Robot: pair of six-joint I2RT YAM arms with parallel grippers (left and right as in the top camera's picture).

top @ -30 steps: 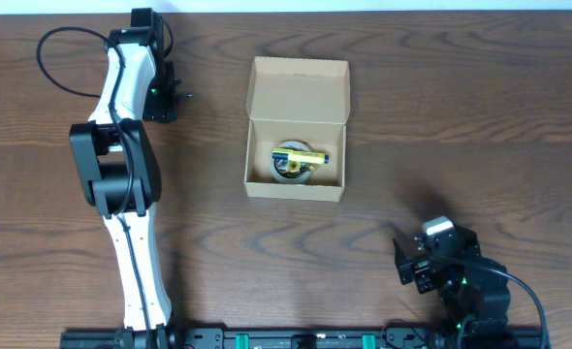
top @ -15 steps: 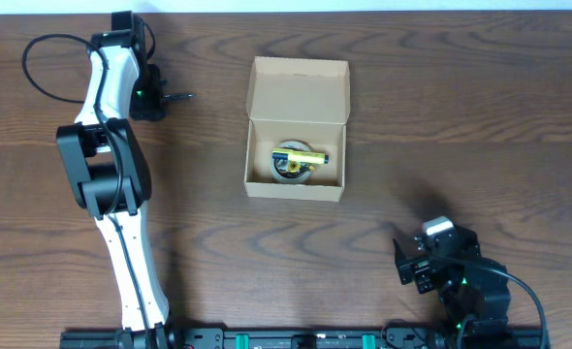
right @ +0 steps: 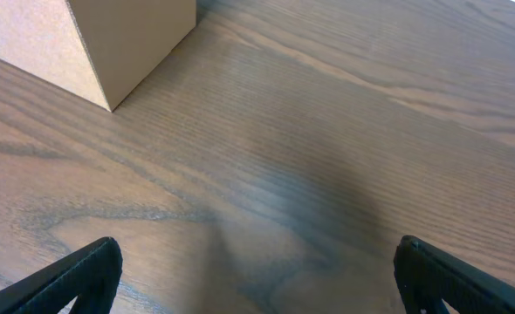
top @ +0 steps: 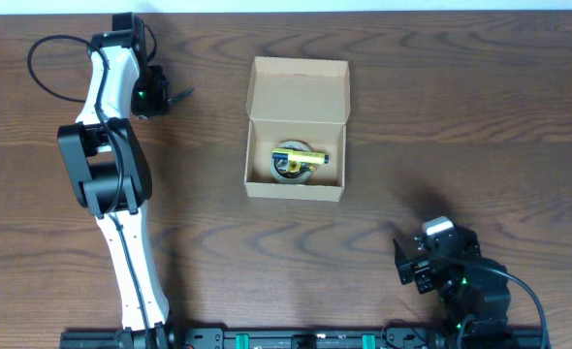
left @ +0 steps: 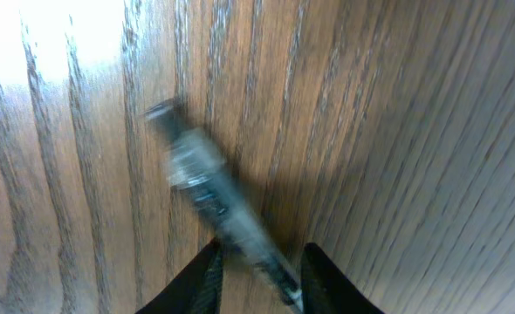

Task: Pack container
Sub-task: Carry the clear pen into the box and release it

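A: Where does the container sit?

B: The container (top: 299,89), a tan cardboard box, sits mid-desk (top: 480,116). Its flap lid is laid back toward the far edge, leaving the well open for loading. A tape roll (top: 286,167) lies inside with a yellow marker-like thing (top: 310,156) across it.

A: And the arms?

B: The left arm reaches to the far left corner, where a dark pen (top: 180,95) lies well apart from the box. I judge it to be the next item to go in.

A: Is it gripped?

B: From overhead there is no telling. The left wrist camera shows the left gripper (left: 262,266) straddling the blurred pen, fingers close on either side. Whether they pinch it I cannot tell. The right gripper (right: 257,266) rests released, jaws wide, by the near right corner, out of the way. Its camera catches only a corner of the box.
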